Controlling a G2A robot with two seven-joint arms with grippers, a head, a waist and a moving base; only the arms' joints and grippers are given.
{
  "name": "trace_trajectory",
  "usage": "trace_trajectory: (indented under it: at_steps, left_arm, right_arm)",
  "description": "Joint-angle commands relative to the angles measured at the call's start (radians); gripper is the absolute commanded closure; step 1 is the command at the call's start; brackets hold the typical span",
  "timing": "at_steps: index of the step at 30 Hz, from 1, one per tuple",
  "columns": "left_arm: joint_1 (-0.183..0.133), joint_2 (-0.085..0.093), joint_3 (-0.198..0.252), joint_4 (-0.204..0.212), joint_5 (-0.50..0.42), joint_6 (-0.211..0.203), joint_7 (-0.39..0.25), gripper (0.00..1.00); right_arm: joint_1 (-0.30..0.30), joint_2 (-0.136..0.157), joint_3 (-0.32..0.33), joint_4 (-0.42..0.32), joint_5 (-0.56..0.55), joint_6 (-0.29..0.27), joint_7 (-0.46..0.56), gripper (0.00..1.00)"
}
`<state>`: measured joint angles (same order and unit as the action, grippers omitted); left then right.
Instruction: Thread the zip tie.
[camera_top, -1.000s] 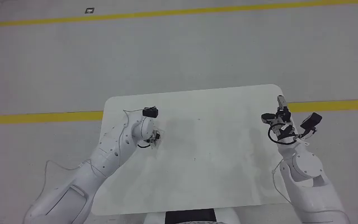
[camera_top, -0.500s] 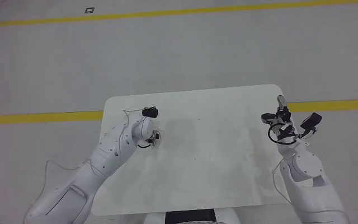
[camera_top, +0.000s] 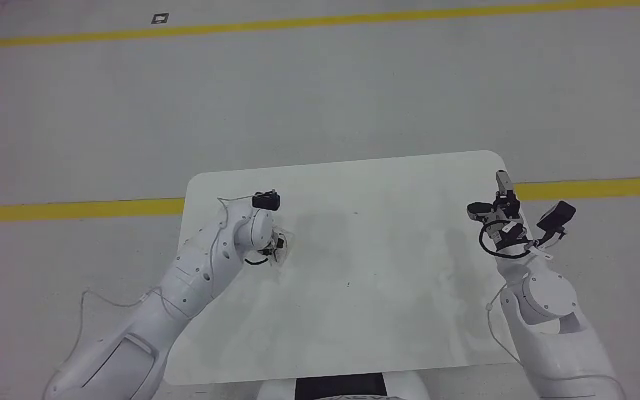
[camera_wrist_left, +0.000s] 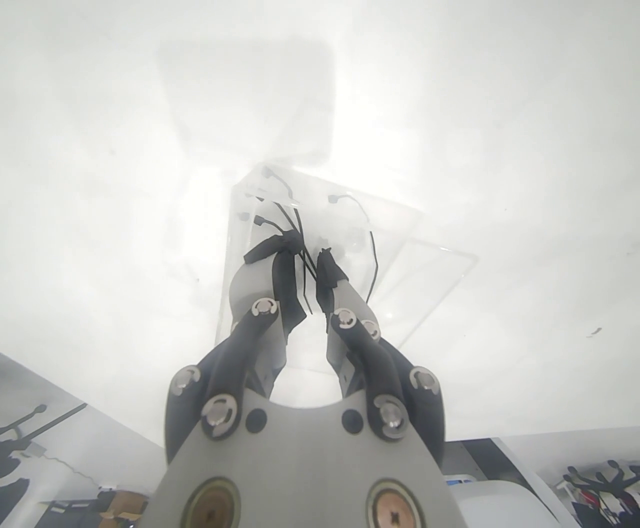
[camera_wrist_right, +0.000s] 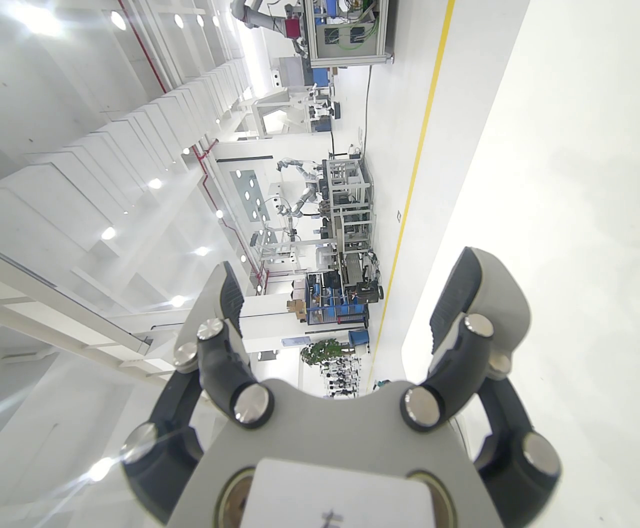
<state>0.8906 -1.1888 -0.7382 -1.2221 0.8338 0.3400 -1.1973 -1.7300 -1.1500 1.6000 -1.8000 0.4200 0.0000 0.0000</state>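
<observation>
A small clear plastic box (camera_wrist_left: 410, 235) stands on the white table and holds several black zip ties (camera_wrist_left: 372, 250). My left gripper (camera_wrist_left: 307, 250) reaches down into this box, its black-taped fingers (camera_wrist_left: 285, 280) pressed to a narrow slit with thin zip tie strands (camera_wrist_left: 304, 270) caught between them. From above, the left gripper (camera_top: 281, 242) sits over the box near the table's left side. My right gripper (camera_wrist_right: 350, 295) is held up at the table's right edge, pointing away from the table, open and empty; the top view shows the right gripper (camera_top: 503, 190).
The white table (camera_top: 380, 260) is bare across its middle and front. Yellow floor lines (camera_top: 90, 210) run behind and beside it. Room machinery shows far off in the right wrist view.
The left arm has shifted very slightly at the box. The right arm has not moved.
</observation>
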Motion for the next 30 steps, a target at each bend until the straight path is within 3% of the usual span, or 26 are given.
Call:
trace_trajectory:
  at_steps: [1, 5, 8, 13, 18, 30]
  left_arm:
    - [0.0, -0.004, 0.001, 0.005, -0.001, 0.0, 0.001, 0.87]
    - [-0.003, -0.013, 0.006, 0.018, -0.01, 0.0, 0.003, 0.9]
    - [-0.008, -0.017, 0.007, 0.035, -0.014, 0.0, 0.003, 1.0]
    - [-0.009, -0.019, 0.005, 0.032, -0.009, 0.0, -0.001, 1.0]
    - [0.002, -0.013, -0.015, 0.002, 0.02, 0.0, -0.006, 1.0]
    - [0.065, 0.004, -0.084, -0.109, 0.072, 0.0, -0.025, 1.0]
  right_arm:
    - [0.0, 0.0, 0.0, 0.0, 0.0, 0.0, 0.0, 0.0]
    - [0.0, 0.0, 0.0, 0.0, 0.0, 0.0, 0.0, 0.0]
    - [0.0, 0.0, 0.0, 0.0, 0.0, 0.0, 0.0, 0.0]
    - [0.0, 0.0, 0.0, 0.0, 0.0, 0.0, 0.0, 0.0]
    - [0.0, 0.0, 0.0, 0.0, 0.0, 0.0, 0.0, 0.0]
    - [0.0, 0.0, 0.0, 0.0, 0.0, 0.0, 0.0, 0.0]
